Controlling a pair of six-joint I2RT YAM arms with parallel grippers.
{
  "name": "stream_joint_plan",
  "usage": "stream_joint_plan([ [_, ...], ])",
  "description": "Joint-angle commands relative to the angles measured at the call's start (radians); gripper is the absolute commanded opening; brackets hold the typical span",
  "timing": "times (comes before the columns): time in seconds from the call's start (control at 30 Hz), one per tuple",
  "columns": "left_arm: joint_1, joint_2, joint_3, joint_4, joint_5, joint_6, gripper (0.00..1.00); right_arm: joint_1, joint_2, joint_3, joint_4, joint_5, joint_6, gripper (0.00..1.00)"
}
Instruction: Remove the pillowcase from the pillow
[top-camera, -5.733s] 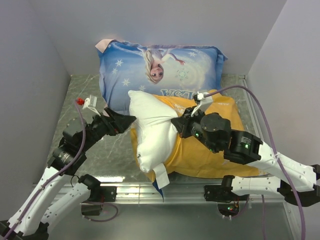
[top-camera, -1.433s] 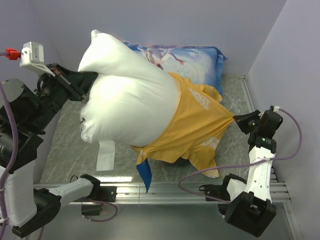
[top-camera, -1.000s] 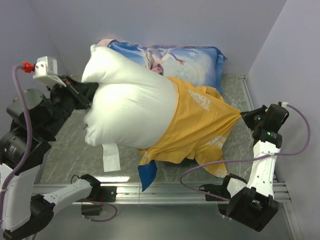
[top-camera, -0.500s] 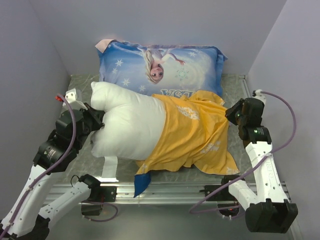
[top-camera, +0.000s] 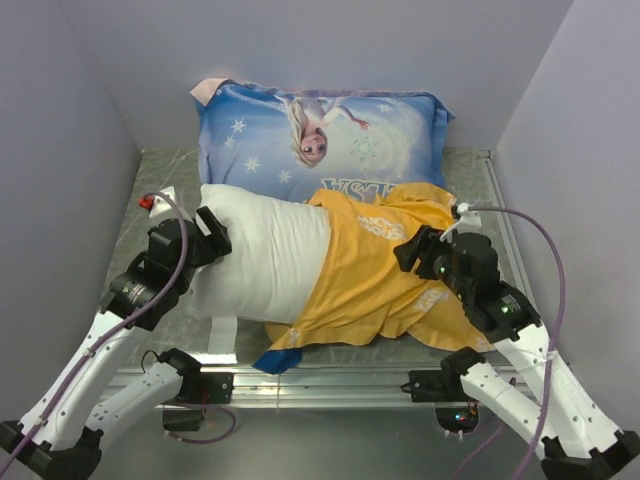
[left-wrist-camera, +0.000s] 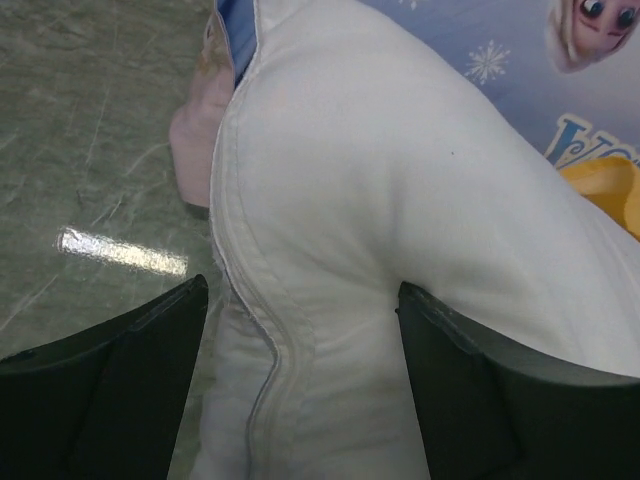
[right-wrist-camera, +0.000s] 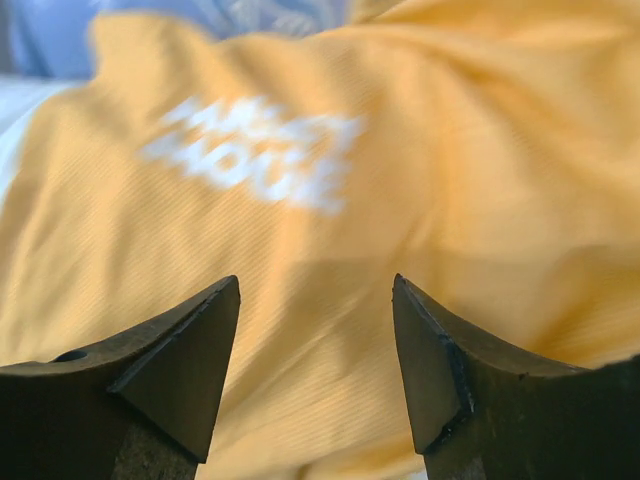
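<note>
The pillow (top-camera: 262, 262) is lying on the surface (top-camera: 160, 190), its right half sitting inside the yellow pillowcase (top-camera: 370, 285). The left end effector (left-wrist-camera: 300, 300) is standing released, straddling the pillow's bare end. The right end effector (right-wrist-camera: 315, 290) is facing the pillowcase, released.

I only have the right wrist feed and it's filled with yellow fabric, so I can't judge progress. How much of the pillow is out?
Observer: From the top camera, the pillow has its left part bare; the pillowcase covers its right part.
Operator: Left gripper on it?
Observer: The left gripper is open, with the pillow's seamed edge between its fingers.
Operator: Anything behind?
Observer: A blue Elsa-print pillow, with the pillowcase lapping over its front edge.
</note>
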Motion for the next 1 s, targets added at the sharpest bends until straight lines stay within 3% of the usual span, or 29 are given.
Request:
stream_joint_plan([
  [0.0, -0.008, 0.026, -0.003, 0.061, 0.062, -0.023, 0.82, 0.162, -0.041, -0.006, -0.023, 0.117, 0.052, 0.70],
  [0.13, -0.006, 0.031, 0.006, 0.055, 0.056, -0.010, 0.85, 0.439, -0.015, -0.002, -0.075, 0.268, 0.111, 0.71],
  [0.37, -0.002, 0.048, 0.093, -0.004, -0.070, 0.037, 0.88, 0.725, 0.010, -0.029, -0.144, 0.467, 0.228, 0.72],
  [0.53, 0.000, 0.055, 0.127, 0.008, 0.025, 0.048, 0.89, 0.854, 0.103, -0.041, -0.181, 0.528, 0.343, 0.75],
  [0.8, 0.001, -0.006, 0.069, 0.038, 0.162, 0.028, 0.87, 1.038, 0.255, -0.104, -0.069, 0.628, 0.580, 0.79],
  [0.97, 0.000, -0.054, 0.021, 0.058, 0.242, 0.014, 0.86, 1.158, 0.281, -0.120, -0.200, 0.686, 0.765, 0.79],
])
